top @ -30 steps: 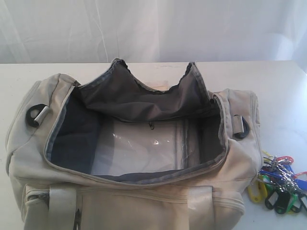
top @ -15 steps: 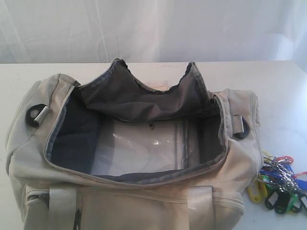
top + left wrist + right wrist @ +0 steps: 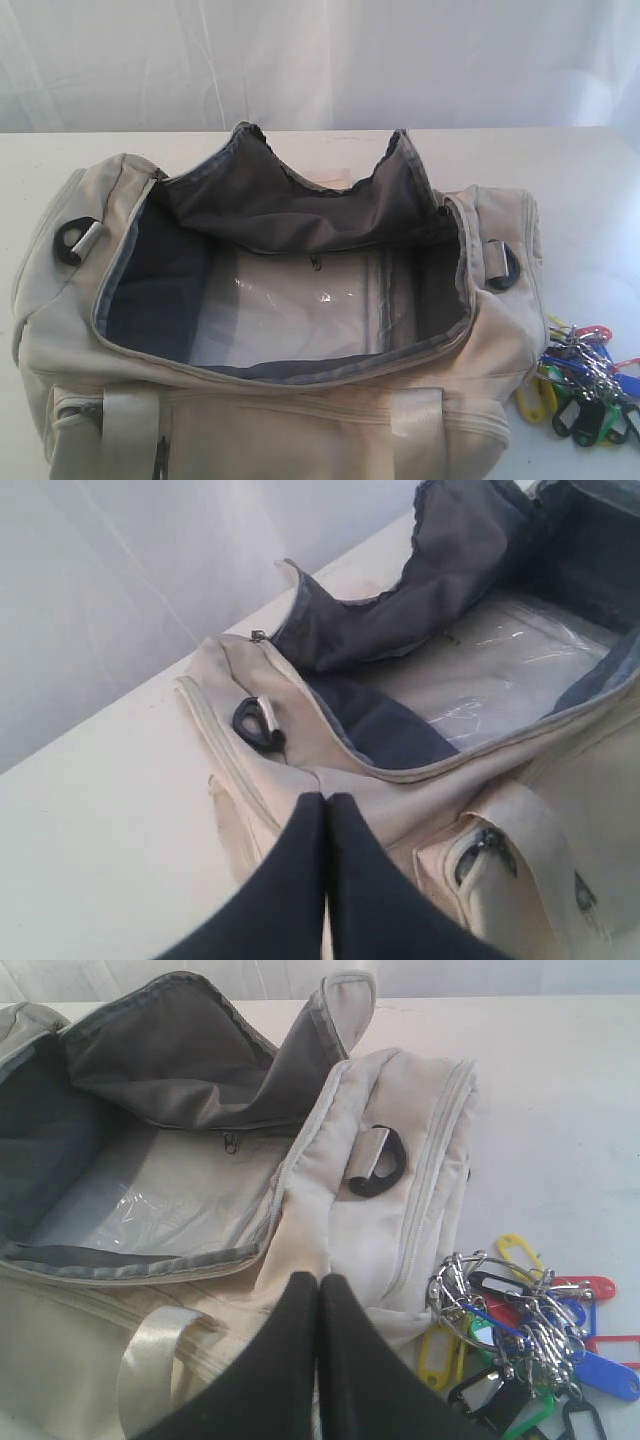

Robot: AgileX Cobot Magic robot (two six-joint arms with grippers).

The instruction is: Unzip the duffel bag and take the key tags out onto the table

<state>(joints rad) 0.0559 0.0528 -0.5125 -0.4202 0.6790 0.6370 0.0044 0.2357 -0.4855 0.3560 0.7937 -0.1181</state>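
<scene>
The cream duffel bag (image 3: 280, 420) lies on the white table (image 3: 590, 200) with its zip flap (image 3: 300, 200) folded back, baring dark grey lining and a clear plastic sheet on its floor. The key tags (image 3: 585, 385) lie in a bunch on the table just off the bag's right end, also in the right wrist view (image 3: 525, 1335). Neither arm shows in the exterior view. My left gripper (image 3: 327, 798) is shut and empty, above the bag's (image 3: 400, 800) left front corner. My right gripper (image 3: 318, 1278) is shut and empty, above the bag's (image 3: 400, 1210) right front corner, beside the tags.
Black D-rings sit at the bag's two ends (image 3: 75, 240) (image 3: 503, 265). A pale webbing strap (image 3: 130, 435) and a zipped front pocket (image 3: 485, 850) run along the near side. A white curtain (image 3: 320, 60) backs the table's far edge.
</scene>
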